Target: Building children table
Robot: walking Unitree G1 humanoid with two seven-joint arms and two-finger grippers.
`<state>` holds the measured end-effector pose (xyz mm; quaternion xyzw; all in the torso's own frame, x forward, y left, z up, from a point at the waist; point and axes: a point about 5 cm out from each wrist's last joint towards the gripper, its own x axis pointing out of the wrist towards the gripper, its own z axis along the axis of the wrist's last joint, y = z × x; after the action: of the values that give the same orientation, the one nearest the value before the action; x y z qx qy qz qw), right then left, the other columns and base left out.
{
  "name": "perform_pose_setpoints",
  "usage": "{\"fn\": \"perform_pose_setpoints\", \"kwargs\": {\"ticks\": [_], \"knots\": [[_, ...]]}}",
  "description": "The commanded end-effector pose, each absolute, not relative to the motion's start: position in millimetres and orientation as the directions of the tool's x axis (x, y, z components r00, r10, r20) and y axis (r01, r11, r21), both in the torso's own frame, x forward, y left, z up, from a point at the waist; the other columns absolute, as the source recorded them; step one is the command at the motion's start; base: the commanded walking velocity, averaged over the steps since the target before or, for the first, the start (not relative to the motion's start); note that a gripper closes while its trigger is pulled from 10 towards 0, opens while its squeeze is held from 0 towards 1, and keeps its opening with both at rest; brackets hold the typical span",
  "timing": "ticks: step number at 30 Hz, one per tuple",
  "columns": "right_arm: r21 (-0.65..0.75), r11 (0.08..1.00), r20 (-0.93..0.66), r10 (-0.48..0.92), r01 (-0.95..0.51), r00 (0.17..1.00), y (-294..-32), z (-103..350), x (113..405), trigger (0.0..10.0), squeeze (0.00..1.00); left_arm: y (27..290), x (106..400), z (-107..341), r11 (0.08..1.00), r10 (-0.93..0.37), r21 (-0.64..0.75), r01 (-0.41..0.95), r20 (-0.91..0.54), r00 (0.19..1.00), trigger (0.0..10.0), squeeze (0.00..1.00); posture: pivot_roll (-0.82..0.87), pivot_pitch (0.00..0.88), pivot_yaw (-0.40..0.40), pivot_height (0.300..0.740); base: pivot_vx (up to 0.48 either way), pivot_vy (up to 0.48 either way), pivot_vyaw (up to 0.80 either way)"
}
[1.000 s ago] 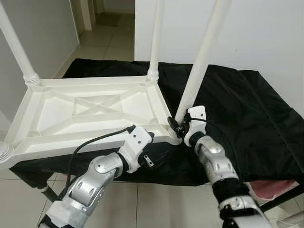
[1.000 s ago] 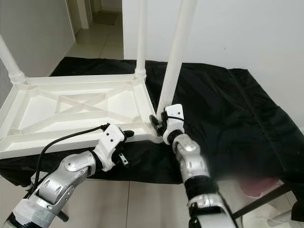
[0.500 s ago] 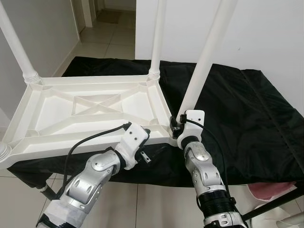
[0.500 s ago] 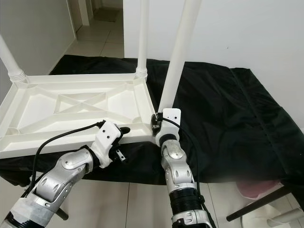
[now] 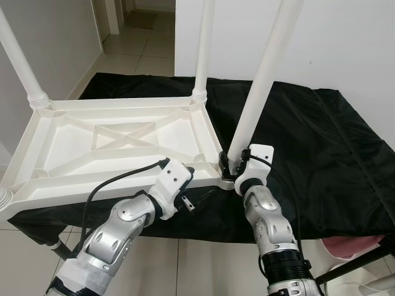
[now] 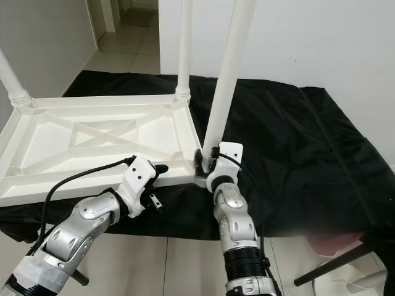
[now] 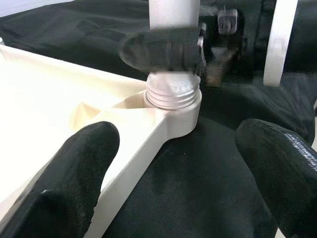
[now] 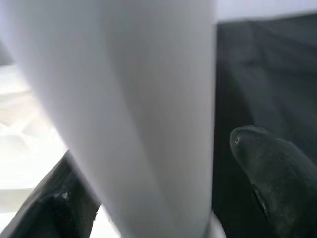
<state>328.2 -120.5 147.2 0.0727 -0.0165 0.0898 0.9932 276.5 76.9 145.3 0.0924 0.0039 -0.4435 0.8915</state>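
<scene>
Leg (image 5: 262,74) at the near right corner is what everything turns on — I have my right gripper (image 5: 229,165) around its base, black fingers (image 8: 267,173) on either side of the white tube just above the threaded collar (image 7: 171,94). They straddle it closely, but I cannot tell whether they actually pinch it. The leg's long axis runs up from the corner socket (image 7: 181,111) toward 12 to 1 o'clock in the head view, leaning slightly right of vertical, so I judge it is not yet seated square.

The upturned white tabletop (image 5: 117,145) lies on a black-draped bench (image 5: 321,142), ribbed underside up, with other legs standing at the far right corner (image 5: 202,49) and far left corner (image 5: 24,65); a collar at the near left edge (image 5: 5,197) suggests a fourth.

My left gripper (image 5: 188,176) sits at the near rim, at about 9 o'clock from the socket, fingers (image 7: 74,183) spread apart with one over the rim and one over the cloth — bracing more than gripping. The right arm is the nearer one, so twisting or pressing the leg down along its own axis falls to it.
</scene>
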Motion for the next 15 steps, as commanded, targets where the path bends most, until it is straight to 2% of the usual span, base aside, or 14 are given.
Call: {"fn": "perform_pose_setpoints", "kwargs": {"ticks": [1,3,4,7,11,13,14,15], "knots": [[0.139,0.962,0.056,0.229,-0.235,0.972,-121,150,330,10.0,1.0,74,274,144,0.539,-0.825,0.163,0.826,-0.096,0.557,10.0,0.0,0.03,0.01,-0.065,0.74,0.0,0.0,0.0],[0.134,0.958,0.059,0.246,-0.252,0.967,-122,151,331,10.0,1.0,73,273,144,0.539,-0.825,0.162,0.827,-0.096,0.556,10.0,0.0,0.03,0.01,-0.065,0.74,0.0,0.0,0.0],[0.125,0.951,0.062,0.279,-0.284,0.958,-124,152,332,10.0,0.0,73,273,144,0.537,-0.826,0.162,0.828,-0.096,0.555,10.0,0.0,0.03,0.01,-0.065,0.74,0.0,0.0,0.0],[0.105,0.943,0.06,0.311,-0.316,0.949,-127,153,335,10.0,0.0,73,273,144,0.536,-0.827,0.163,0.828,-0.096,0.554,10.0,0.0,0.03,0.008,-0.064,0.74,0.0,0.0,0.0],[0.013,0.899,0.058,0.437,-0.438,0.898,-136,158,342,10.0,0.0,73,273,145,0.531,-0.83,0.164,0.831,-0.097,0.549,10.0,0.0,0.03,0.01,-0.058,0.74,0.0,0.0,0.0],[0.013,0.899,0.058,0.437,-0.438,0.898,-136,158,342,10.0,0.0,73,273,145,0.531,-0.83,0.164,0.831,-0.097,0.549,10.0,0.0,0.03,0.01,-0.058,0.74,0.0,0.0,0.0],[-0.058,0.84,0.024,0.541,-0.539,0.84,-135,158,344,10.0,0.0,73,273,145,0.528,-0.832,0.166,0.833,-0.099,0.547,10.0,0.0,0.03,0.013,-0.054,0.74,0.0,0.0,0.0],[-0.058,0.84,0.024,0.541,-0.539,0.84,-135,158,344,10.0,0.0,73,273,145,0.528,-0.832,0.166,0.833,-0.099,0.547,10.0,0.0,0.03,0.013,-0.054,0.74,0.0,0.0,0.0]]}}
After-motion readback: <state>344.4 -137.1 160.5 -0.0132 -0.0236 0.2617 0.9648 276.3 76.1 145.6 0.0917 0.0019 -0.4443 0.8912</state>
